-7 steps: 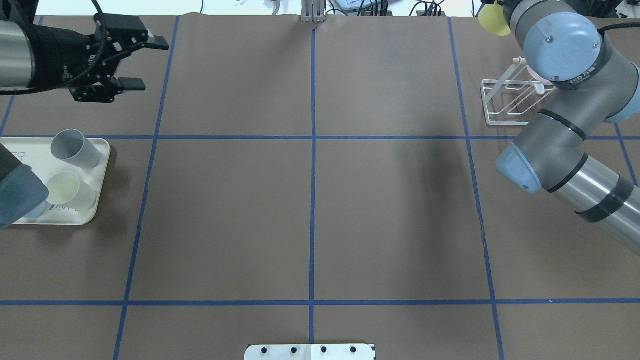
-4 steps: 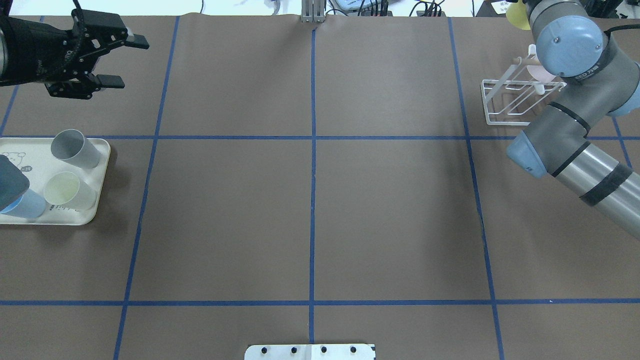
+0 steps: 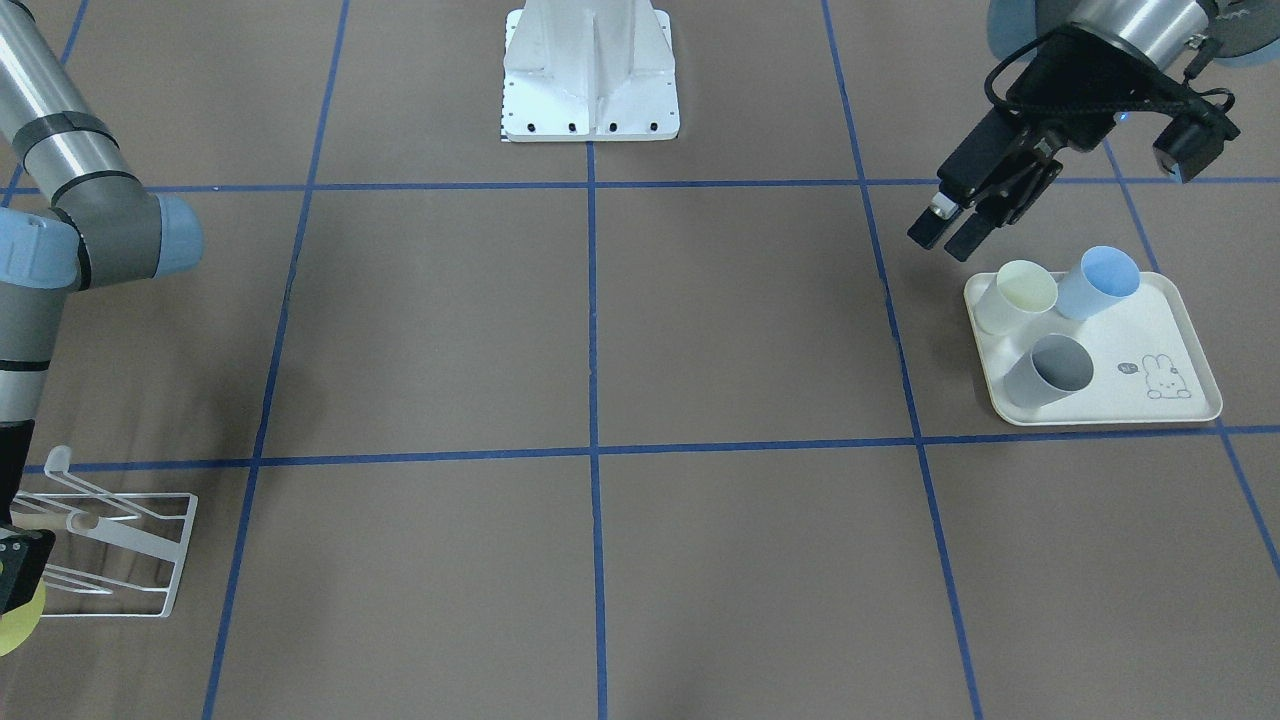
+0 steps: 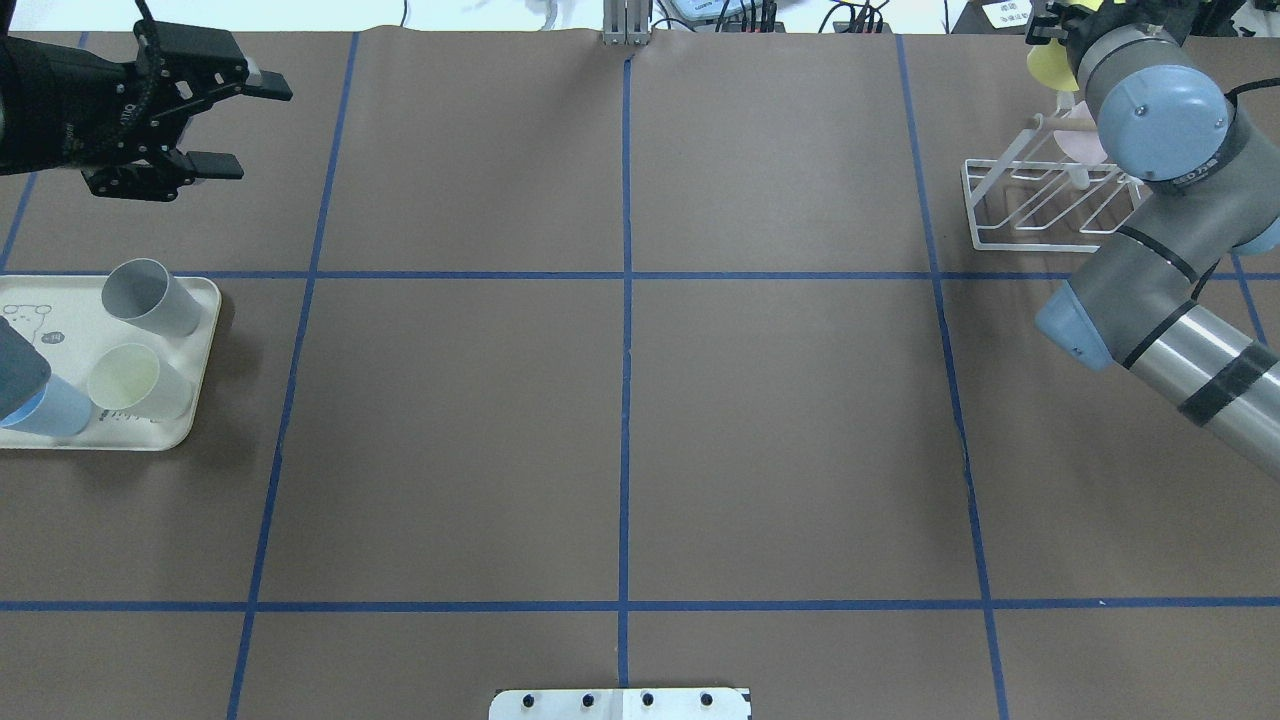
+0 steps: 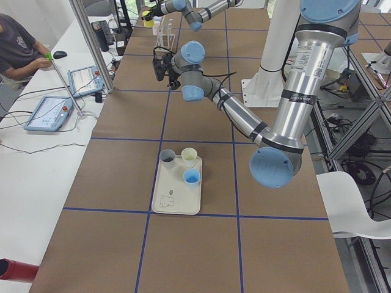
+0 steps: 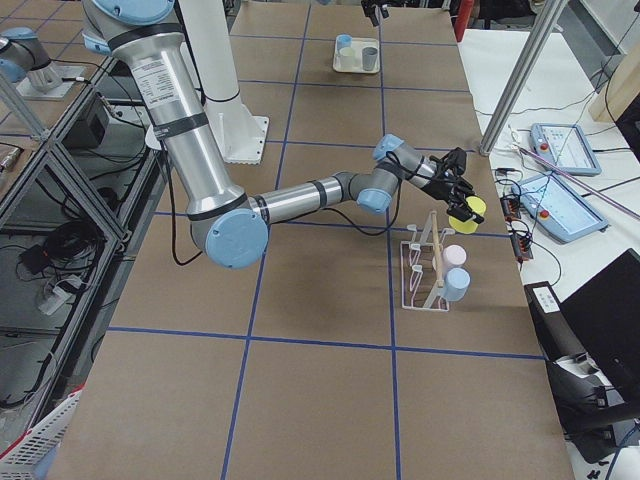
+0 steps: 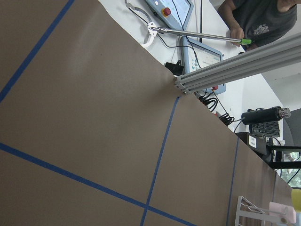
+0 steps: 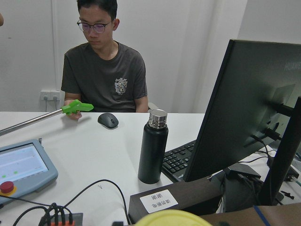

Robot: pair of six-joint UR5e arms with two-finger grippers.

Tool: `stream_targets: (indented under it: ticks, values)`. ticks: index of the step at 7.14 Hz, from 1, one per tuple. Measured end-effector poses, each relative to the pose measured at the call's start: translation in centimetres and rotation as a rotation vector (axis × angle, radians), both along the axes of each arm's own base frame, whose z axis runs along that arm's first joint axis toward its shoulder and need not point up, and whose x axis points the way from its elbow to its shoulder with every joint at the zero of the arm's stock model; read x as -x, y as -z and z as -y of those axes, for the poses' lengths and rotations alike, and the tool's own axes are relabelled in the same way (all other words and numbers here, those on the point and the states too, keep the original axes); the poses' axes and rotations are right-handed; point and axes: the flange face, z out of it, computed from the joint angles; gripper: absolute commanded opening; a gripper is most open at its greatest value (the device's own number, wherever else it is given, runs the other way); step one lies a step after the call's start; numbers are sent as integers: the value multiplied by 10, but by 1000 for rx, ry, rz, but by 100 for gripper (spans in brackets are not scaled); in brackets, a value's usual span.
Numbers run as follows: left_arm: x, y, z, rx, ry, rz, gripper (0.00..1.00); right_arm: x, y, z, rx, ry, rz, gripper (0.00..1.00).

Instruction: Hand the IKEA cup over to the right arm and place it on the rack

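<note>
A yellow IKEA cup point(image 4: 1048, 64) hangs just beyond the far end of the white wire rack point(image 4: 1035, 200), held in my right gripper point(image 6: 458, 196), which is shut on it. Its rim fills the bottom of the right wrist view point(image 8: 169, 218). The right arm point(image 4: 1150, 130) covers part of the rack. A pink cup point(image 4: 1086, 146) sits on the rack's dowel, and the exterior right view shows a pale blue cup point(image 6: 455, 285) beside it. My left gripper point(image 4: 250, 127) is open and empty at the table's far left, beyond the tray.
A cream rabbit-print tray point(image 3: 1190, 400) holds a grey cup point(image 3: 1050, 370), a pale yellow cup point(image 3: 1017, 295) and a blue cup point(image 3: 1098, 282). A seated person point(image 8: 106, 80) with a green-tipped stick, a monitor point(image 8: 244, 113) and a bottle point(image 8: 153, 148) lie past the far edge.
The right arm carried the yellow cup to the right, to the rack's far end. The left arm drew back to the left, its gripper still open.
</note>
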Motion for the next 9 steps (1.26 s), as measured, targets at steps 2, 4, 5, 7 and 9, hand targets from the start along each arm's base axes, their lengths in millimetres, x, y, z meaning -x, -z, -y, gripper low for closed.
stream_targets:
  ticks: [2,4,5,7,9]
  values:
    - [-1,0,0,1,-3,0,100,2,-13,-8,21,28,-1,0]
    - [-2,0,-1,0,-4,0,100,4,-18,-11,29,38,-2,34]
    - [-2,0,-1,0,-5,0,100,6,-19,-12,29,41,-2,99]
    - [-2,1,-1,-1,-5,-1,100,9,-21,-15,24,47,3,100]
    - [-2,1,-1,-2,-7,-1,100,9,-23,-20,14,74,25,100]
